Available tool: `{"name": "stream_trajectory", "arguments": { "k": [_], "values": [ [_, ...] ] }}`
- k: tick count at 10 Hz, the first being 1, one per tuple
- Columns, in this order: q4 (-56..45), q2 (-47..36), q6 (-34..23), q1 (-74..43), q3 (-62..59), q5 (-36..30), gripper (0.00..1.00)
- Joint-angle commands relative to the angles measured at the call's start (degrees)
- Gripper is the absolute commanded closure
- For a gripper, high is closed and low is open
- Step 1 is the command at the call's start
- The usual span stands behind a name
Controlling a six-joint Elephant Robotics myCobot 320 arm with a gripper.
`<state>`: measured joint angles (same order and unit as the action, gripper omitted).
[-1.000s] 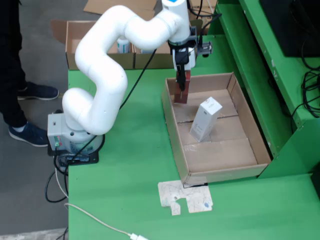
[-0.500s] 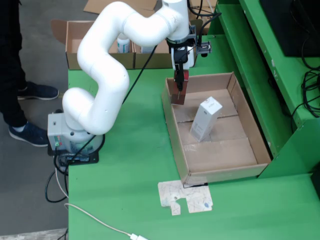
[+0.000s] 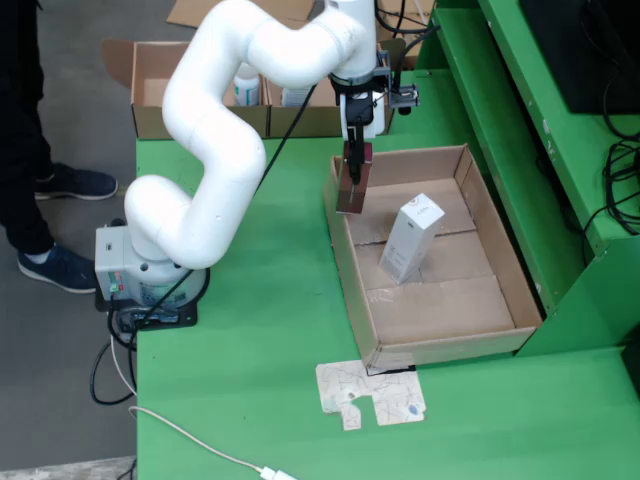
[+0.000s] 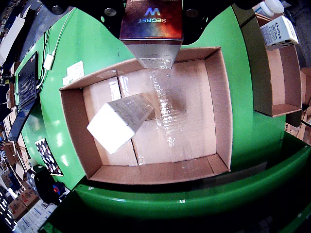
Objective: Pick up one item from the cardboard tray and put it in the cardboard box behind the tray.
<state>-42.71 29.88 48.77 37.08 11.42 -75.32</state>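
The pincer (image 3: 352, 172) is pinching a small dark box (image 3: 353, 190), which hangs below it above the rear-left corner of the cardboard tray (image 3: 515, 290) in the fixed view. From the riding view that box (image 4: 151, 20) shows a glossy iridescent face printed "SECRET". 1 white carton (image 3: 410, 238), rectangular and matte, stands upright on the tray's floor of brown corrugated flaps, well apart from the pincer. Behind the tray stands the cardboard box (image 3: 150, 95), on the green bench (image 3: 270, 320).
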Motion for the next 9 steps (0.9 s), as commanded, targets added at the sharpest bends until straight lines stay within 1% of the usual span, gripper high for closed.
{"name": "stream_trajectory", "arguments": {
  "k": [1, 9],
  "values": [
    [-1.7, -3.0, 0.6, 0.8, -11.4, 1.3, 1.00],
    [-1.5, -3.9, 0.8, 1.3, -11.4, 1.8, 1.00]
  ]
}}
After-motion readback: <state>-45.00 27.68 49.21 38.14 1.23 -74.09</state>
